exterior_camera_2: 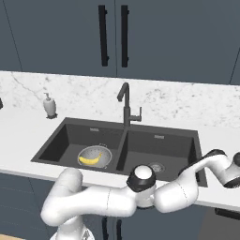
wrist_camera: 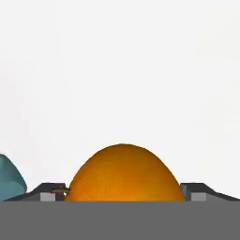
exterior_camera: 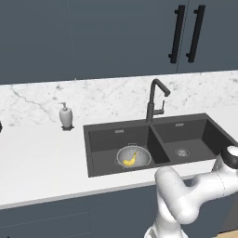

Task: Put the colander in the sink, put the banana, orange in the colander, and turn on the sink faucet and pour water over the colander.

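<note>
The silver colander [exterior_camera: 141, 158] [exterior_camera_2: 104, 153] stands in the left basin of the dark sink [exterior_camera: 190, 132] [exterior_camera_2: 164, 145]. The yellow banana [exterior_camera: 129, 159] [exterior_camera_2: 90, 160] lies inside it. The dark faucet [exterior_camera: 155, 100] [exterior_camera_2: 125, 107] rises behind the divider, and no stream shows from it. My arm reaches far right over the white counter. In the hand view the orange [wrist_camera: 124, 176] sits on the counter between my fingertips [wrist_camera: 51, 193]. My gripper [wrist_camera: 124, 192] is open around it, with the tips close at either side.
A white soap dispenser [exterior_camera: 66, 116] [exterior_camera_2: 48, 105] stands on the counter left of the sink. Something teal [wrist_camera: 9, 180] lies on the counter just left of my gripper. Dark cabinets with black handles [exterior_camera: 187, 33] hang above the marble backsplash.
</note>
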